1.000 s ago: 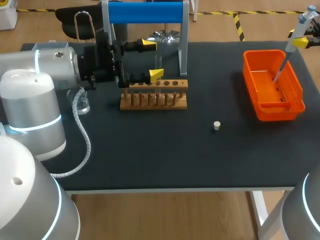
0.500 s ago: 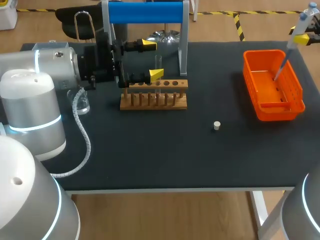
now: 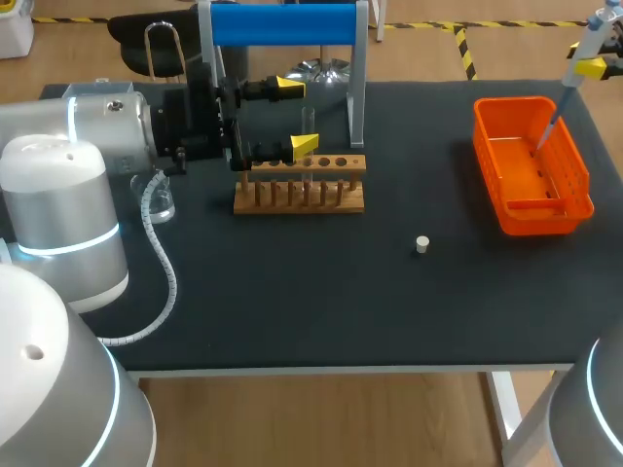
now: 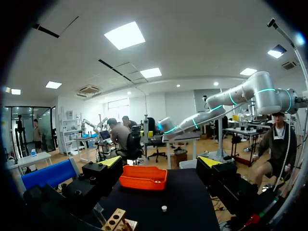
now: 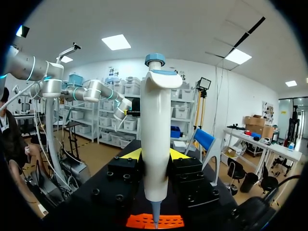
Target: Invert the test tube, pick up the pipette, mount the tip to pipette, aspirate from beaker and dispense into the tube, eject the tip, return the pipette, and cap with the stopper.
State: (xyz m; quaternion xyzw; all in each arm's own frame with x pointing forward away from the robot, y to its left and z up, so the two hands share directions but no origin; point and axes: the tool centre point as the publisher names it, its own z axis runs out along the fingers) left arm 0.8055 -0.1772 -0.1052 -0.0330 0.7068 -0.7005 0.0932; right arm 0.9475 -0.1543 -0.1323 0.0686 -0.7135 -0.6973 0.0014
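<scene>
My right gripper (image 3: pixel 590 68) is shut on a white pipette (image 3: pixel 576 70) with a blue cap, at the table's far right. The pipette's thin lower end hangs over the orange bin (image 3: pixel 574 180). In the right wrist view the pipette (image 5: pixel 155 139) stands upright between the yellow fingertips (image 5: pixel 131 154), above the bin (image 5: pixel 139 222). My left gripper (image 3: pixel 297 117) stands open at the wooden rack (image 3: pixel 302 195), with a clear test tube (image 3: pixel 308 125) upright just by its tips, untouched. A small white stopper (image 3: pixel 421 244) lies mid-table. A clear beaker (image 3: pixel 162 205) sits by my left arm.
A stand with a blue crossbar (image 3: pixel 282 24) rises behind the rack. From the left wrist, the open gripper (image 4: pixel 161 163) looks across the rack (image 4: pixel 118 221) and stopper (image 4: pixel 164 208) toward the bin (image 4: pixel 143 177). A coiled white cable (image 3: pixel 161 263) trails off my left arm.
The right gripper has lifted the pipette slightly up and away over the bin. The left arm has not moved.
</scene>
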